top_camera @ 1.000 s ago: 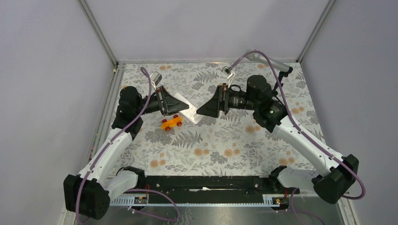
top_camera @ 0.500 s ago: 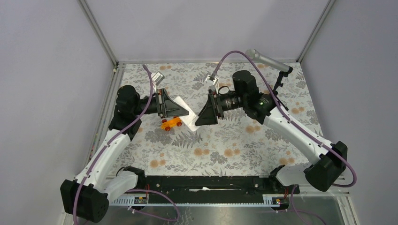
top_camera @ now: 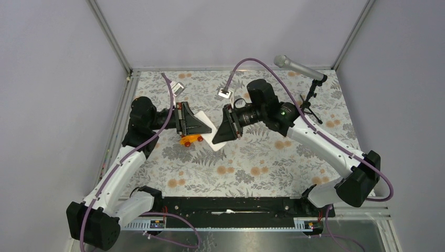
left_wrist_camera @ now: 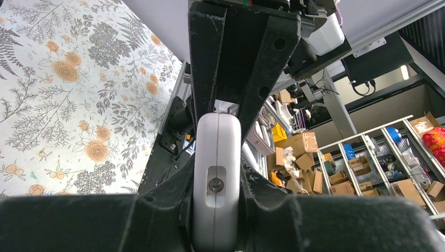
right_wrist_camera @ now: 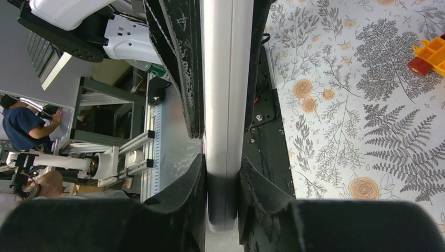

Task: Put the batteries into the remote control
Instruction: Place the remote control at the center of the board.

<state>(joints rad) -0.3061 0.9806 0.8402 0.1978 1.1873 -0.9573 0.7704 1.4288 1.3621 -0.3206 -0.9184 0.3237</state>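
Above the orange car, L tool is clamped tight on one end of the remote control, held up off the surface. R tool pinches its thin edge, jaws nearly closed. Best: align both grips, no twisting; batteries not in view.
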